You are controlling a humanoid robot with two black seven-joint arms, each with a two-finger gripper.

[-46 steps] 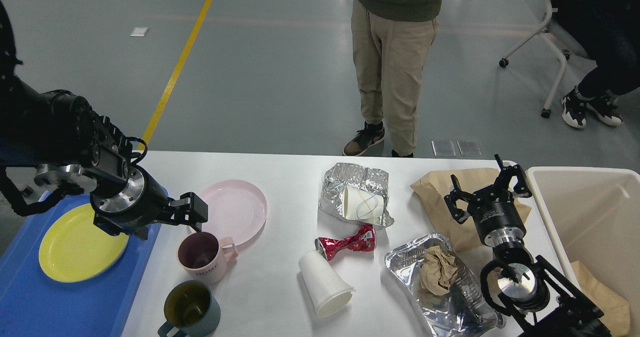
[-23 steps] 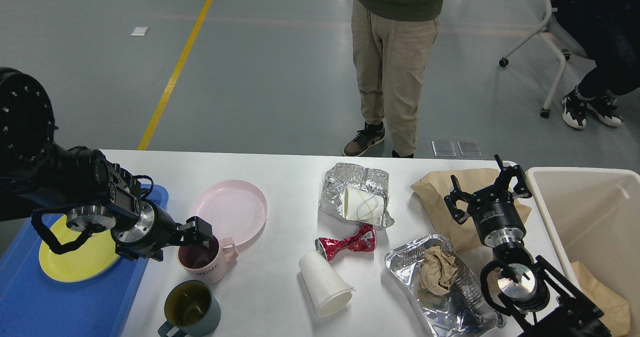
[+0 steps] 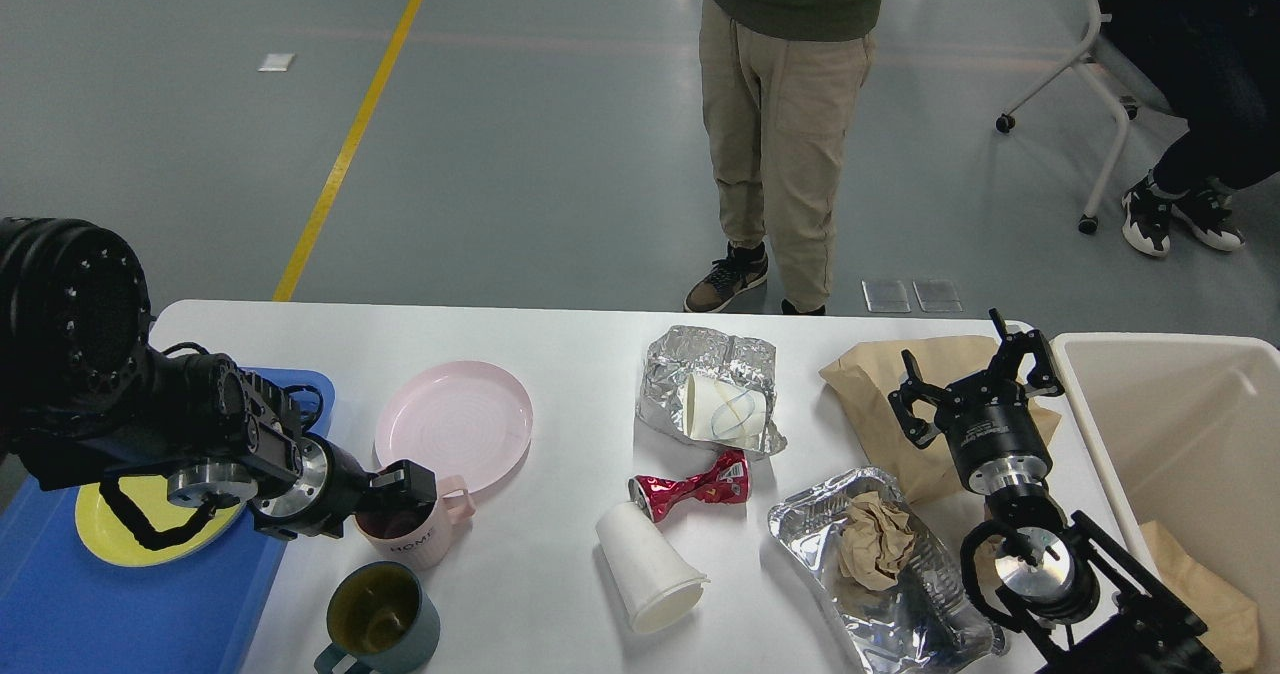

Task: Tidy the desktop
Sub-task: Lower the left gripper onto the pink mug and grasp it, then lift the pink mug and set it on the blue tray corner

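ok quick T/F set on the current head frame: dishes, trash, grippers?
1. The left gripper is at the rim of the pink mug. True.
2. The yellow plate lies on the white desktop. False: it lies in the blue tray.
3. The white paper cup near the crushed red can stands upright. False: it lies on its side.
4. The right gripper is open over the brown paper bag. True.
5. The pink plate is stacked on the green mug. False: they sit apart.
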